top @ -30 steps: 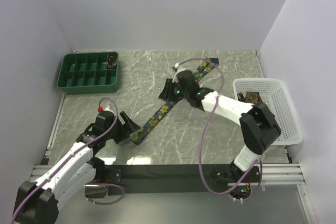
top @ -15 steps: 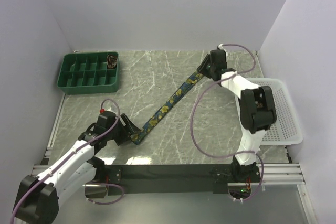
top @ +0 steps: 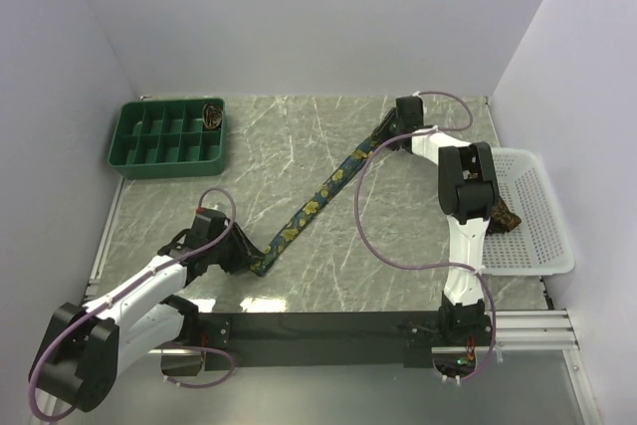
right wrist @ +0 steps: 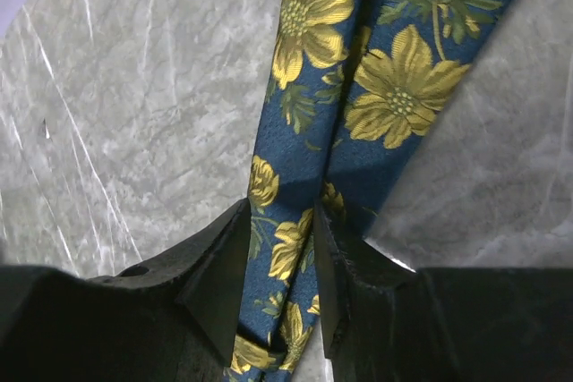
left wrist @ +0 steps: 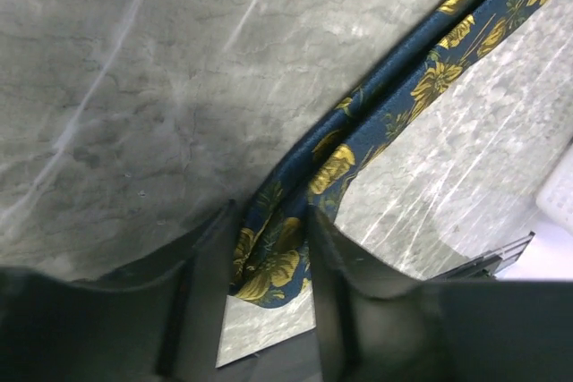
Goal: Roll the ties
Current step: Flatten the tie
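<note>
The dark navy tie with yellow flowers (top: 318,196) lies stretched in a straight diagonal across the marble table. My left gripper (top: 247,256) is shut on its near narrow end. In the left wrist view the tie (left wrist: 430,78) runs between the fingers of the left gripper (left wrist: 271,216), bunched. My right gripper (top: 393,129) is part open around the far wide end. In the right wrist view the tie (right wrist: 358,87) is folded between the fingers of the right gripper (right wrist: 280,212). A brown tie (top: 505,216) lies in the basket, partly hidden by the right arm.
A green compartment tray (top: 149,151) stands at the back left with a rolled brown tie (top: 212,114) in its top right compartment. A white mesh basket (top: 557,246) stands at the right edge. White walls enclose the table.
My right gripper has moved from the middle of the tie to its far wide end, and the tie now lies straight and taut. My left gripper has stayed on the near end.
</note>
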